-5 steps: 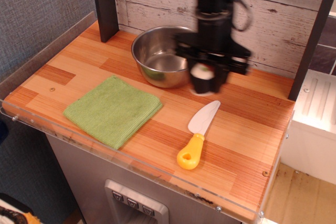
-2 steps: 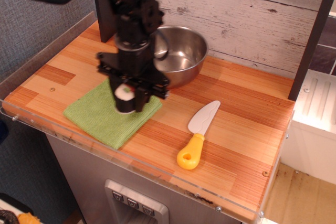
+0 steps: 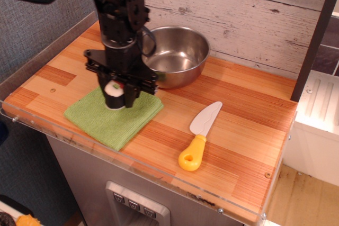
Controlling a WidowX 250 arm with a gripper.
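Note:
My black gripper (image 3: 115, 92) is shut on a sushi roll (image 3: 114, 95), a dark cylinder with a white end and a red and green centre. It holds the roll low over the green cloth (image 3: 114, 113), near the cloth's back half; whether the roll touches the cloth I cannot tell. The arm rises behind it toward the upper left. A steel bowl (image 3: 180, 54) stands just right of the gripper, against the back wall.
A toy knife (image 3: 199, 135) with a yellow handle and white blade lies on the wooden counter (image 3: 249, 125) right of the cloth. A dark post (image 3: 106, 3) stands at the back left, another at the right edge. A clear plastic rim runs along the counter's front.
The gripper carried the sushi roll from in front of the bowl leftward across the counter to above the green cloth, then slightly further left and back.

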